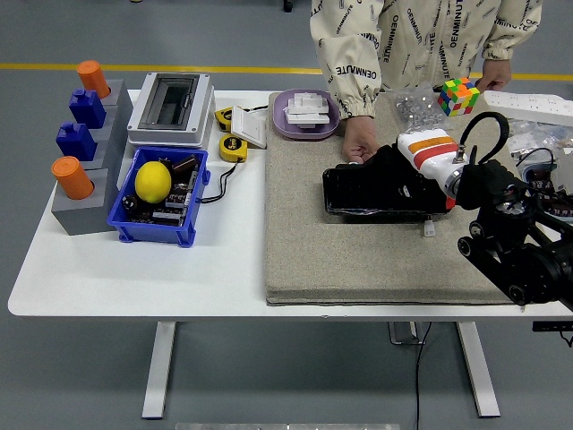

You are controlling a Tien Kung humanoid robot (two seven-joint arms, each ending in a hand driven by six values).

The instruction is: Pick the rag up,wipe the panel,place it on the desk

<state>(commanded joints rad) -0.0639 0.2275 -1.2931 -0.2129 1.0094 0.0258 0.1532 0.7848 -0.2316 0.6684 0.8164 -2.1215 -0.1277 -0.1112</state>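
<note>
A black panel (358,195) lies on the grey mat (304,242) in the middle of the table. My right hand (392,168), black with a white and orange wrist, presses down on the panel's right half. It is shut on a dark rag that is hard to tell apart from the hand and panel. A person stands at the far side, and one of the person's hands (361,141) rests at the panel's far edge. The left arm is out of the picture.
A blue bin (134,228) holding a lemon (152,180) stands at left, with a grey box (169,107), a peg block (76,143) and tape measures (232,147) near it. A purple tray (306,114), a colour cube (458,96) and a parts bag (414,105) line the back.
</note>
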